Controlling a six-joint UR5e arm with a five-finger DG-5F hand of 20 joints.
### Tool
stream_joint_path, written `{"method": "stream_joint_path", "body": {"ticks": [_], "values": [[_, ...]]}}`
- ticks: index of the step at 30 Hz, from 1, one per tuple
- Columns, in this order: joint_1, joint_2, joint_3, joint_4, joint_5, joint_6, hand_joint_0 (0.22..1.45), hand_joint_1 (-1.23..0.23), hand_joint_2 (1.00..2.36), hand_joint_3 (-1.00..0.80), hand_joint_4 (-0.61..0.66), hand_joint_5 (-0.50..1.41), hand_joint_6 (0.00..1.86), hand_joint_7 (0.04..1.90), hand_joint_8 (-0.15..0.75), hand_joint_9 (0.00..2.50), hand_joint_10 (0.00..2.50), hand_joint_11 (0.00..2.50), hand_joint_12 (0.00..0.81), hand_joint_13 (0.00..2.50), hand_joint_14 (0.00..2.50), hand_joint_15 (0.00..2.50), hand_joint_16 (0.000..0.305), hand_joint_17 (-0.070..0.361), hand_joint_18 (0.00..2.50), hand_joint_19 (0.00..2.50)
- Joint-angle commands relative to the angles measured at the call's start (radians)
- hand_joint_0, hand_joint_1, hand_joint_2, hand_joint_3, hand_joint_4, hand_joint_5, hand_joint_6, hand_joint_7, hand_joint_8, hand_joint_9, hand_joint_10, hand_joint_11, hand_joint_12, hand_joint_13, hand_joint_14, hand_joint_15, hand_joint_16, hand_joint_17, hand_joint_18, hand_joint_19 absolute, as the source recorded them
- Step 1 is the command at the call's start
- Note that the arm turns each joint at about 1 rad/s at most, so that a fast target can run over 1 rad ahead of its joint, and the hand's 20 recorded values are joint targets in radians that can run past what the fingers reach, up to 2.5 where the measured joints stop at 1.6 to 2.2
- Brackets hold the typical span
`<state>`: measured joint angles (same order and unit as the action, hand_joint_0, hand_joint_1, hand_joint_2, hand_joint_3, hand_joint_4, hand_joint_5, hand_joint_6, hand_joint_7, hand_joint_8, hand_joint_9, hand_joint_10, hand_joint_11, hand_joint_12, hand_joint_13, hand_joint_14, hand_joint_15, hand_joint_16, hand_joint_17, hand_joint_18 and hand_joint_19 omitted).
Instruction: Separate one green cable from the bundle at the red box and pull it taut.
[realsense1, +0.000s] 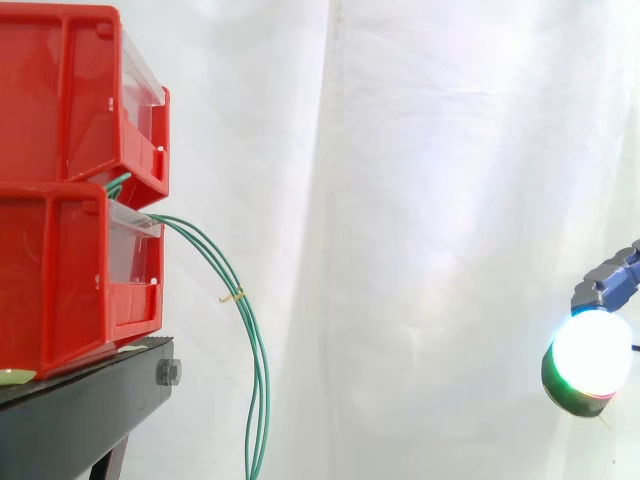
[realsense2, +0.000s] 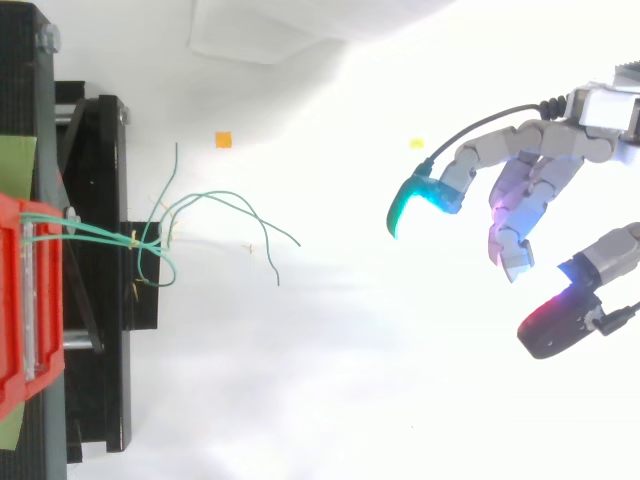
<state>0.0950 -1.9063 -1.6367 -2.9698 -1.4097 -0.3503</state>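
Two red bins (realsense1: 70, 180) are stacked on a black stand (realsense1: 90, 400) at the left. A bundle of thin green cables (realsense1: 245, 330) comes out between the bins, arcs down and hangs below the stand's edge, held together by a small tie (realsense1: 232, 296). From above, the green cables (realsense2: 200, 215) spread out from the red bin (realsense2: 30, 300) with loose ends curling to the right. My hand (realsense2: 530, 190) is far to the right of the cables, open, its fingers spread and relaxed with nothing between them. One glowing fingertip (realsense1: 590, 360) shows at the side view's right edge.
A white curtain (realsense1: 420, 200) hangs behind everything. Small orange (realsense2: 223, 140) and yellow (realsense2: 417, 144) markers lie on the white floor. The black stand's frame (realsense2: 100, 270) runs under the bins at the left.
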Motion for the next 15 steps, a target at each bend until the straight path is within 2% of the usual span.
{"method": "stream_joint_path", "body": {"ticks": [1,15], "values": [[0.0,0.0,0.0,0.0,0.0,-0.001,0.58,-0.73,1.0,-0.5,0.18,-0.18,0.5,0.72,0.243,1.05,0.02,0.83,0.354,1.0,0.02,0.62,0.04,0.09,0.62,0.69],[-0.001,0.0,0.0,0.0,0.0,0.001,0.58,-0.73,1.0,-0.5,0.18,-0.18,0.5,0.71,0.24,1.0,0.01,0.72,0.35,0.98,0.02,0.59,0.039,0.087,0.6,0.69]]}}
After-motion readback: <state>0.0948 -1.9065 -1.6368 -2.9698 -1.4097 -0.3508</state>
